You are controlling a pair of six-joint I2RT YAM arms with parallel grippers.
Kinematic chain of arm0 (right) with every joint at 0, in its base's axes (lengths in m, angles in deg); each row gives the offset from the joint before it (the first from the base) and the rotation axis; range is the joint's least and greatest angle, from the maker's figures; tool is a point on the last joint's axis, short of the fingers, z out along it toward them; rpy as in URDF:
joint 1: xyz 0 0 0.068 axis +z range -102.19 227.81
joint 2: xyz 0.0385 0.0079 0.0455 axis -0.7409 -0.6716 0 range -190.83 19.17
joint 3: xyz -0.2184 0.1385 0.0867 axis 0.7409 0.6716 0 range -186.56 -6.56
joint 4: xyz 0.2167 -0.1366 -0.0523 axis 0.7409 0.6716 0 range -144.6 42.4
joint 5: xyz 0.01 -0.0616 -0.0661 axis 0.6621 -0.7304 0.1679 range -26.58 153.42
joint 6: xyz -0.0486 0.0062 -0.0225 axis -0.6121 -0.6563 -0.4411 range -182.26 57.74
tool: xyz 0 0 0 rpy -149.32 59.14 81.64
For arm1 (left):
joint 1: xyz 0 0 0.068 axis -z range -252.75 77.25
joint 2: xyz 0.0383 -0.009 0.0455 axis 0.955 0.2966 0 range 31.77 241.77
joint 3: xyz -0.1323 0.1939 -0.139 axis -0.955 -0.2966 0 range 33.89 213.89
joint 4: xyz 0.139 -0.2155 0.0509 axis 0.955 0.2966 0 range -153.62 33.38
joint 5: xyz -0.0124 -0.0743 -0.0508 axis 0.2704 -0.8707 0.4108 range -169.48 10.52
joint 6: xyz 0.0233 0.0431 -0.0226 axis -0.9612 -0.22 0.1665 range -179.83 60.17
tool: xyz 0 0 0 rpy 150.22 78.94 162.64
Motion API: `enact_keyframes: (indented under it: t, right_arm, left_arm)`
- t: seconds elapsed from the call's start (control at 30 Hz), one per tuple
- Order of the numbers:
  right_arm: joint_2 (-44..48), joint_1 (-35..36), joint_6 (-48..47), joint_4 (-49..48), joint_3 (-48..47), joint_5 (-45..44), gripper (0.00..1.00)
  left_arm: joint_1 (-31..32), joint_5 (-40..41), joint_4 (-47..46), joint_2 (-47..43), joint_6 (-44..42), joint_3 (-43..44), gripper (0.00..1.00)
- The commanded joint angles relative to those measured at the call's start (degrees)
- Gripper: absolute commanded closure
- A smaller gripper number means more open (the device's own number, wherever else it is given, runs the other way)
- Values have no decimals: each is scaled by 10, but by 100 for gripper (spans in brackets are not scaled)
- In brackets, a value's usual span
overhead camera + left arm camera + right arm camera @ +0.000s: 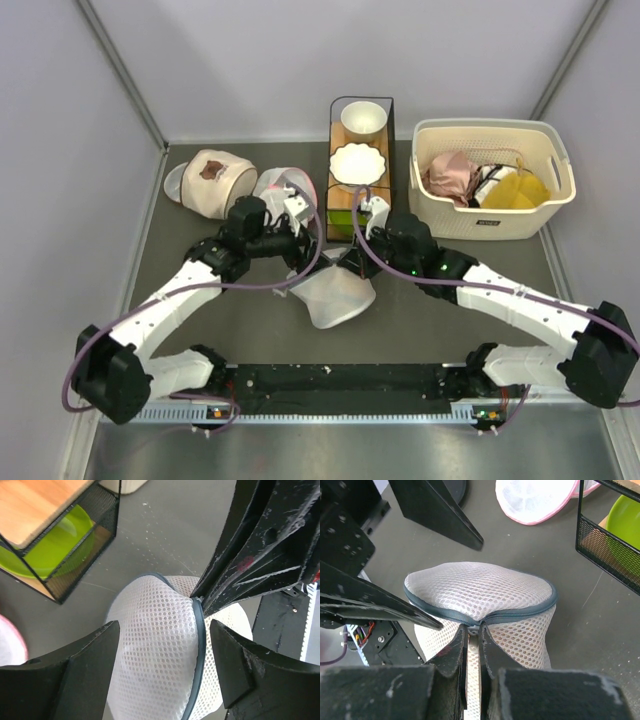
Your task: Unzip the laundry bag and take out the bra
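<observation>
Right jaws tight on laundry bag (pixel 480 592)

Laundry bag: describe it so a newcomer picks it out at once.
Find the rack at the far middle. The laundry bag lies just in front: a white mesh drum. Its trim is grey, unlike the pink-trimmed bags and beige bag further left.

Left end effector (pixel 162 647): broad matte black fingers (pixel 75 675), scuffed. Right end effector (pixel 472 645): narrow black fingers (pixel 451 655), white-speckled wear. Behind each end effector: black wrist housing (pixel 410 245), white arm links (pixel 520 305), bulky black joints (pixel 600 355), mauve cable (pixel 250 287).
</observation>
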Motion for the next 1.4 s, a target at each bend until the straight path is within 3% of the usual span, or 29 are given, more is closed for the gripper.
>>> enact_keyframes:
  t: [0.0, 0.13, 0.27, 0.3, 0.33, 0.5, 0.53, 0.63, 0.7, 1.37]
  right_arm:
    - [19, 2, -10, -15, -2, 6, 100]
    - [14, 2, -8, -13, -5, 7, 100]
    - [13, 2, -11, -10, -6, 1, 100]
    - [13, 2, -10, -8, -5, -1, 100]
    - [12, 2, -10, -8, -4, -5, 100]
    - [30, -1, -11, 6, -2, -8, 100]
    - [35, -7, -8, 8, -3, 10, 87]
    - [62, -26, 9, 2, 4, 70, 63]
    - [81, -38, 28, -5, 14, 86, 59]
    - [55, -47, 111, -100, 53, 94, 63]
  left_arm:
    - [18, -5, -5, 22, 25, 41, 23]
    - [21, -20, -5, 38, 30, 49, 35]
    - [22, -19, -5, 48, 34, 51, 74]
    - [22, -16, -5, 47, 35, 53, 97]
    - [22, -15, -5, 48, 38, 53, 100]
    - [21, -39, -12, 33, 36, 47, 100]
    - [22, -39, -17, 29, 34, 44, 100]
    - [22, -39, -40, 11, 30, 30, 100]
    - [22, -41, -49, 2, 28, 24, 100]
    - [22, -66, -57, 2, 24, 19, 100]
